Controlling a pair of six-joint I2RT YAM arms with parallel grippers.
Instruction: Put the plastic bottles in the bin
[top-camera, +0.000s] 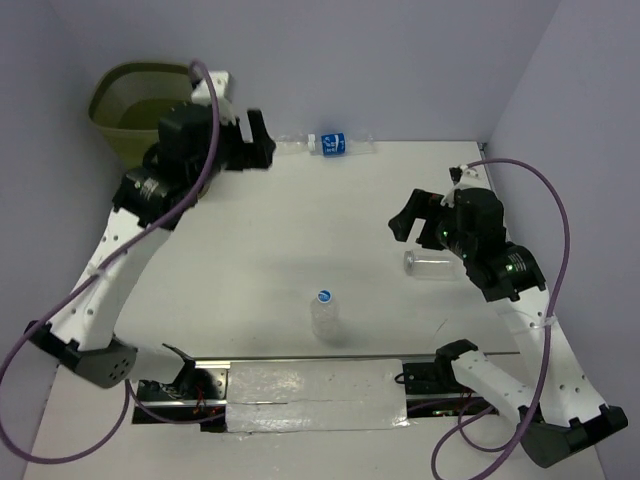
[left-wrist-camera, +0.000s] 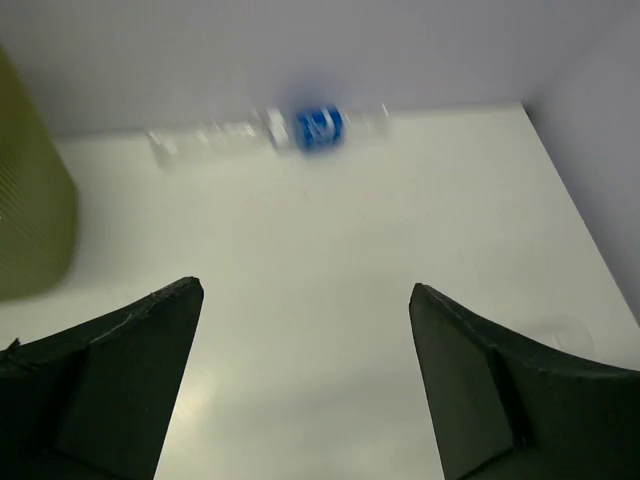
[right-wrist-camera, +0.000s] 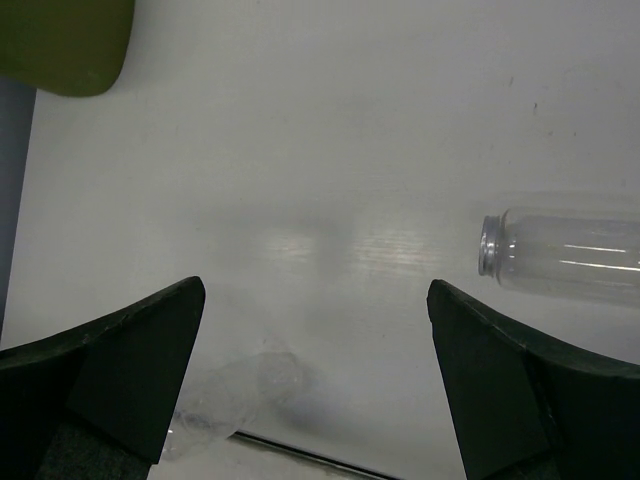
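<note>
Step in hand, as judged: between picks, with no bottle carried. The left gripper (top-camera: 258, 140) hangs at far left just beside the bin (top-camera: 125, 110), jaws wide and empty, looking along the far edge of the bench (top-camera: 230, 270). The right gripper (top-camera: 403, 222) hovers on the right, jaws also wide and empty, just beside the capless clear bottle (top-camera: 430, 265). That bottle lies on its side, and in the right wrist view its open neck points toward the gap but sits off to one side. The blue-label bottle (top-camera: 332, 144) lies at the far edge, mid-bench, near the left gripper. The blue-cap bottle (top-camera: 325, 315) stands upright near-centre, well apart from both grippers. Next move, likely: the left arm reaches for the upright blue-cap bottle, while the right arm stays about where it is. Thin plastic calls for a light squeeze, and the round body may tip. Count: plastic bottles on the bench, three for sure; the clear stretch left of the blue label may be a fourth, too blurred to tell. One bin, contents not made out.
</note>
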